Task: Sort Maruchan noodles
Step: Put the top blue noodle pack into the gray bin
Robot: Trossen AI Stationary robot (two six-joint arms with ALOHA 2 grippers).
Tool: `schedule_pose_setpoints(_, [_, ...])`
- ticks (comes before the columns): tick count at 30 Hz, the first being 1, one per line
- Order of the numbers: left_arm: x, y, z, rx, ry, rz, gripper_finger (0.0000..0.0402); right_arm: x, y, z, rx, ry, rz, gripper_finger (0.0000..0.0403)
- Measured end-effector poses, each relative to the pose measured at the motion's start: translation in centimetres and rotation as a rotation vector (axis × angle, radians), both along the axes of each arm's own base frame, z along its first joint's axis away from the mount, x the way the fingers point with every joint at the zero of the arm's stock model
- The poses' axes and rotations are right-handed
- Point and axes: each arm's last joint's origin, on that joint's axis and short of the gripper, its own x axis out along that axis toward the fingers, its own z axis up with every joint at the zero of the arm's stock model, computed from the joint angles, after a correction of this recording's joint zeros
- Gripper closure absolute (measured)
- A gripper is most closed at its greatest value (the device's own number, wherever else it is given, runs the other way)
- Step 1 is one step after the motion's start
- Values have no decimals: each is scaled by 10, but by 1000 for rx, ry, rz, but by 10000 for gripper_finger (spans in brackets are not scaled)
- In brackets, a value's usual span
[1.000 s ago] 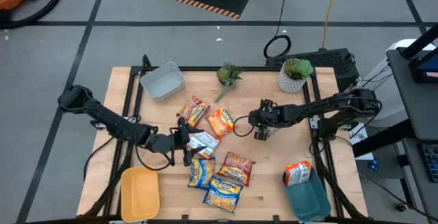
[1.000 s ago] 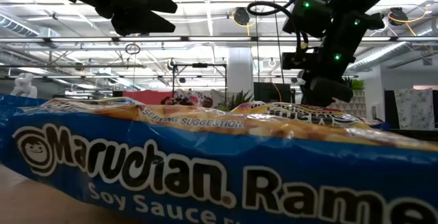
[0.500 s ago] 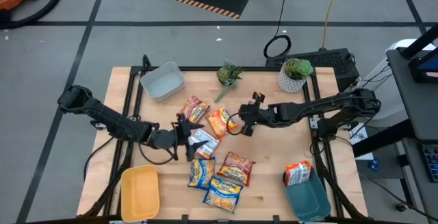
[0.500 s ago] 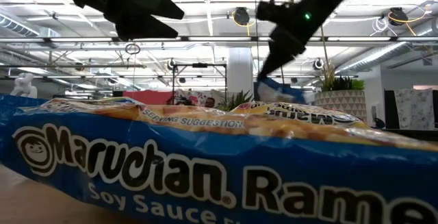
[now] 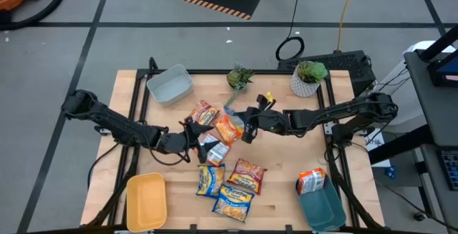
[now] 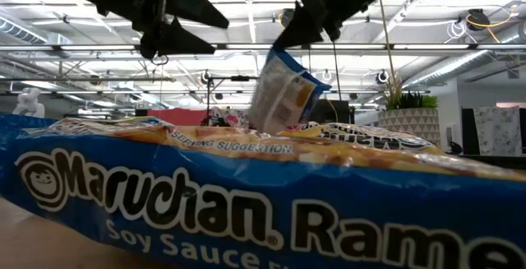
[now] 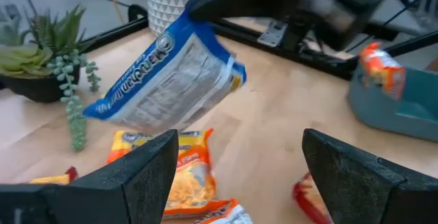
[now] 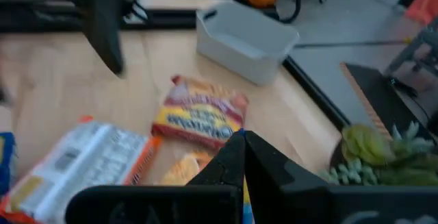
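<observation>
Right claw point(image 5: 248, 123): pinched shut on one corner of a blue-and-yellow packet point(image 6: 283, 92), at the centre of the high frame.
Held packet: lifted off the surface point(image 5: 286, 162); in the low view it hangs nearly upright, its long axis running steeply from the gripped upper corner down to the left. In the left wrist view point(image 7: 171, 80) its white printed back shows, long axis slanting from upper right to lower left.
Left claw point(image 5: 192, 137): fingers spread wide, holding nothing, left of centre beside a white-and-red packet point(image 5: 212, 148).
Other packets: a red-and-yellow one point(image 5: 202, 114) and an orange one point(image 5: 229, 128) near the centre; three more lie lower centre, the nearest point(image 5: 232, 200) pointing toward the frame's lower edge.
Teal bin point(image 5: 322, 207): lower right, an orange packet point(image 5: 310, 180) leaning at its upper rim.
</observation>
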Motion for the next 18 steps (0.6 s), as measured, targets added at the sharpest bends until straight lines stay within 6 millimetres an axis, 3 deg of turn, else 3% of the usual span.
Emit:
schedule_pose_setpoints(8, [15,1,-22,65,43,7,85,4,6,5,61,-55,152,403])
schedule_pose_setpoints(18, [15,2,-24,232,116,-38,85,4,9,4,82,-38,285,403])
